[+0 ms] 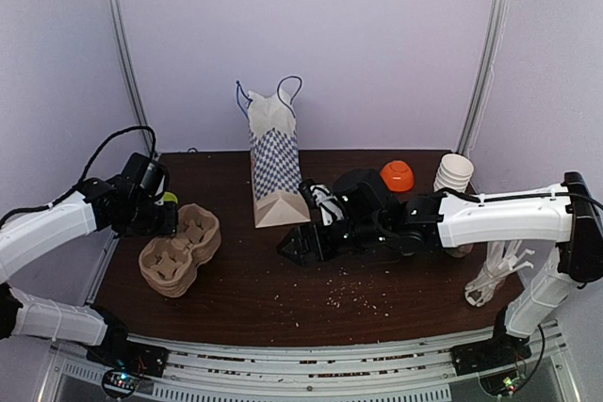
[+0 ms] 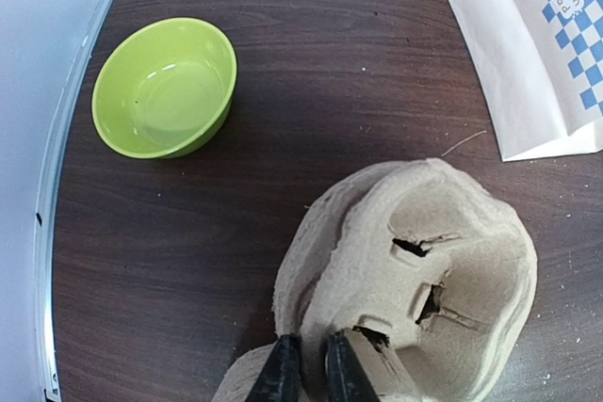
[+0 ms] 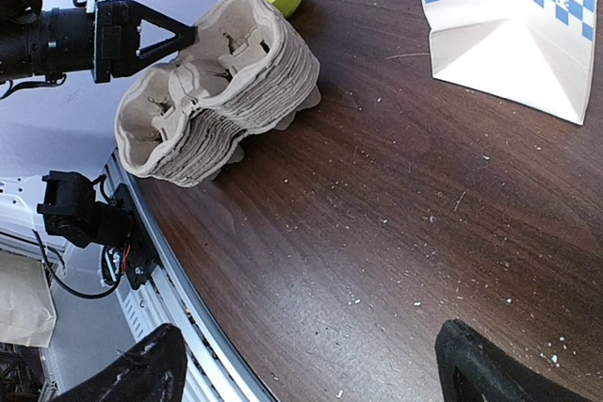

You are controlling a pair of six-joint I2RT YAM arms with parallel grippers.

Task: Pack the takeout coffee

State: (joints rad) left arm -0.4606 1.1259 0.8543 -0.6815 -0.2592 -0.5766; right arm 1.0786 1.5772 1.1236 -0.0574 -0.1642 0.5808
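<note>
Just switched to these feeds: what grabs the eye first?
A stack of pulp cup carriers sits at the table's left, with the left gripper nipping its rim between nearly closed jaws. A blue-checked paper bag stands upright at centre back, and the right gripper hangs wide open on its near side.

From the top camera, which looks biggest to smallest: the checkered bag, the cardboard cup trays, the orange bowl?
checkered bag, though only narrowly
cardboard cup trays
orange bowl, clearly smallest
</note>
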